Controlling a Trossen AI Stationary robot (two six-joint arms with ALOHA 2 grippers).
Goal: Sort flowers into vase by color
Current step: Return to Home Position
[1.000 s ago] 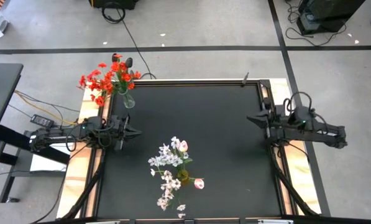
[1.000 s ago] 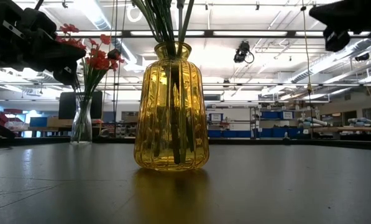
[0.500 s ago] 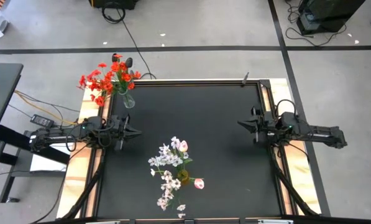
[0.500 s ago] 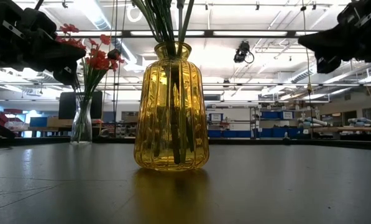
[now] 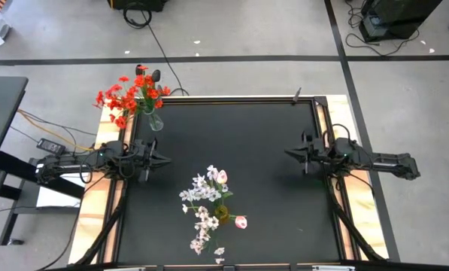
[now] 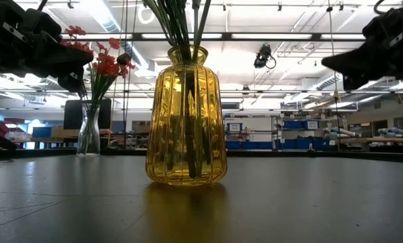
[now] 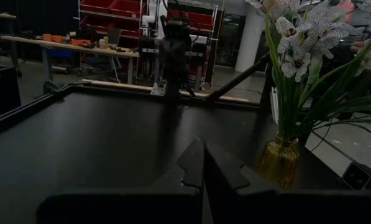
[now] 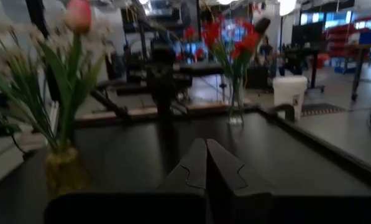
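Red flowers (image 5: pixel 132 93) stand in a clear glass vase (image 5: pixel 155 120) at the table's far left corner. White-lilac sprays (image 5: pixel 202 203) and pink tulip buds (image 5: pixel 241 222) stand in a yellow ribbed vase (image 6: pixel 186 121) near the table's near edge, their stems inside it. My left gripper (image 5: pixel 165 159) hovers shut at the left edge, pointing level across the table. My right gripper (image 5: pixel 287 153) hovers shut at the right edge, facing it. Both wrist views show shut fingers, the left pair (image 7: pixel 204 155) and the right pair (image 8: pixel 206 152), with nothing between them.
The black table top (image 5: pixel 239 143) lies bare between the two grippers and the vases. A raised frame (image 5: pixel 232 98) runs round the table. Cables (image 5: pixel 51 143) lie on the floor to the left, and workshop benches show beyond the table.
My right gripper has sunk and reached a little toward the table's middle, levelling out and rolling slightly, still shut. The vases and flowers have stayed where they were.
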